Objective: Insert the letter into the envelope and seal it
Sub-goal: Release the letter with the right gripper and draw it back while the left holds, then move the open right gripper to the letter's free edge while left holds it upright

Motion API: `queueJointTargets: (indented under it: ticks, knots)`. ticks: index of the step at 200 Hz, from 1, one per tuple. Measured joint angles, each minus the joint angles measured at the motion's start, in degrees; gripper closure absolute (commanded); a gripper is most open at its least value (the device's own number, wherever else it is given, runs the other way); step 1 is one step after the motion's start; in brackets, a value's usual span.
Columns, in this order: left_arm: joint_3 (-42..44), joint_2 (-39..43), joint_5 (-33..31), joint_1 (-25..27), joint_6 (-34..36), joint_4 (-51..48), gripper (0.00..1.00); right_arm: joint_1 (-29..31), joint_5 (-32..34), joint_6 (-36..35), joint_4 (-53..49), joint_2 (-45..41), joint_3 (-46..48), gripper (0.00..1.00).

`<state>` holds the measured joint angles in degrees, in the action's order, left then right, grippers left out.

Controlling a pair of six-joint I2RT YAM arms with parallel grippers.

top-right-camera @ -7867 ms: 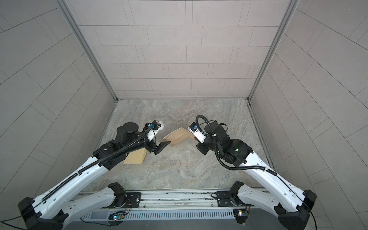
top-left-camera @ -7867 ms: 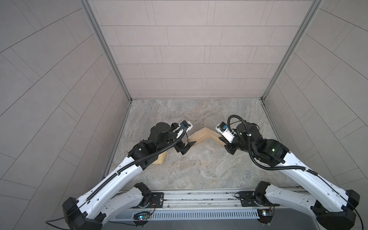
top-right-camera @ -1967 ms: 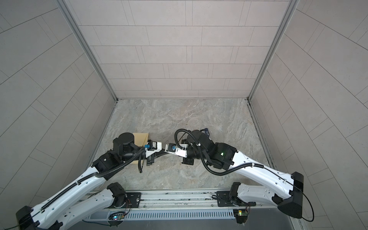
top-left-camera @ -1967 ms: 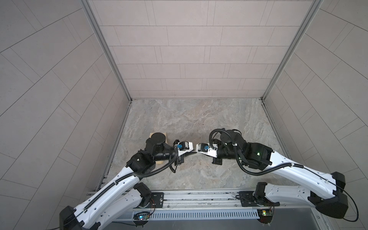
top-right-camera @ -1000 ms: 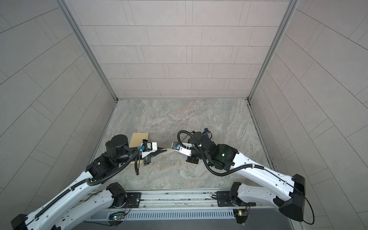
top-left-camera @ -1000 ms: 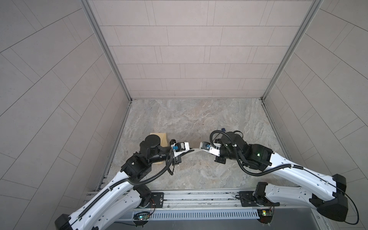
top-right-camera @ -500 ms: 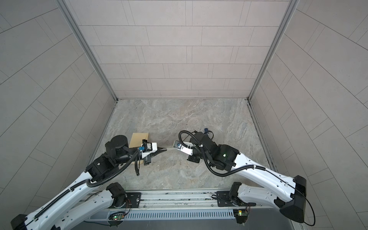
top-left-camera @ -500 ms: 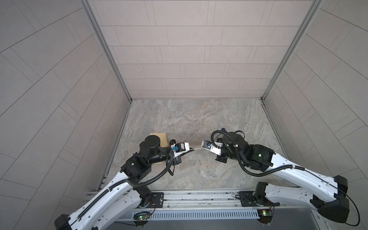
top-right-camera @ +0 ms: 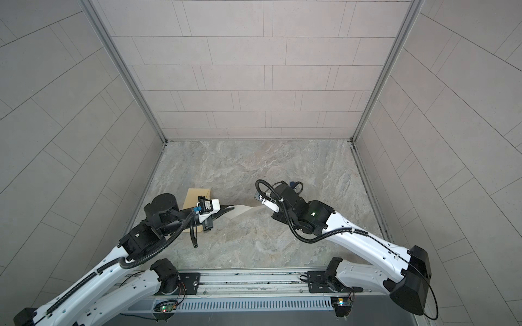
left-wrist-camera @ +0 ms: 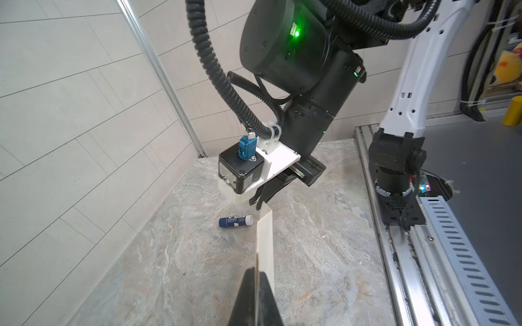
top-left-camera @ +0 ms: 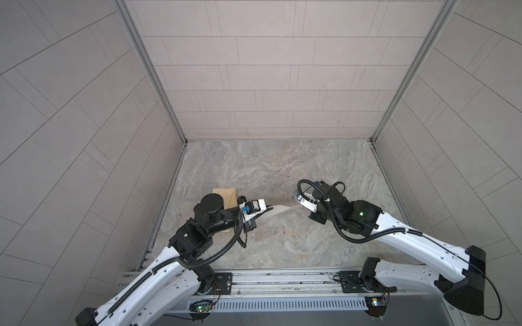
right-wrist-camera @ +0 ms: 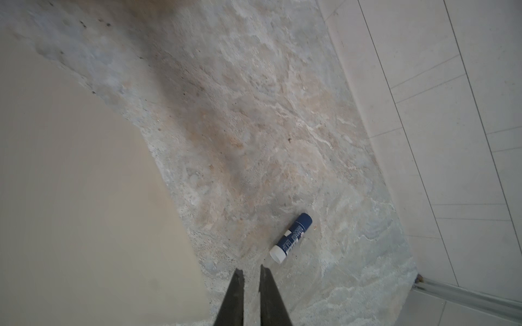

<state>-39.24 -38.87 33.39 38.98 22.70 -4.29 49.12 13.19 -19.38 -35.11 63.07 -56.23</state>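
Holding pre-insertion: left hand [left-wrist-camera: 255, 282] clamped tight on the folded letter [left-wrist-camera: 265, 240] in midair, right hand [right-wrist-camera: 251, 272] cracked apart and empty beside its far end, envelope [top-left-camera: 226, 194] flat on the tabletop [top-left-camera: 282, 169] partly under the left arm [top-left-camera: 180, 240], neither loaded nor sealed; glue stick [right-wrist-camera: 292, 238] label unreadable.

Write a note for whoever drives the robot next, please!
Left gripper: shut on the letter, held off the table.
Right gripper: slightly open, empty, by the letter's other end.
Envelope: flat on the table, partly under the left arm.
Glue stick: lying on the table.
Done: letter picked up. Left: slide it in, seal.
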Motion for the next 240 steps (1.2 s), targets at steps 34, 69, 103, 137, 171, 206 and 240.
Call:
queueJointTargets:
  ticks: [34, 69, 103, 137, 171, 206, 240]
  knots:
    - [0.0, 0.0, -7.9, 0.0, -6.6, 1.7, 1.00, -0.5, 3.1, 2.2, -0.7, -2.3, 0.0, 0.68]
    - [0.7, 0.2, -15.7, 0.0, -15.6, 5.6, 1.00, -0.5, 1.5, 6.0, 1.4, -10.6, 0.1, 0.34]
    - [3.3, 0.1, -18.8, 0.0, -22.7, 10.1, 1.00, -0.5, -2.2, 9.7, 6.1, -16.8, 1.2, 0.19]
    - [4.1, 0.1, -19.4, 0.0, -28.5, 13.4, 1.00, -0.5, -8.0, 15.3, 11.0, -18.0, 2.7, 0.05]
    - [4.2, 0.1, -19.5, 0.0, -33.6, 16.8, 1.00, -0.5, -13.3, 20.9, 15.7, -17.5, 3.9, 0.02]
    - [4.2, 0.1, -19.3, 0.0, -38.2, 19.0, 1.00, -0.5, -16.9, 26.3, 20.7, -17.9, 6.6, 0.02]
    - [4.8, 0.1, -19.2, 0.0, -41.6, 21.1, 1.00, -0.5, -20.8, 32.1, 26.6, -17.6, 9.4, 0.04]
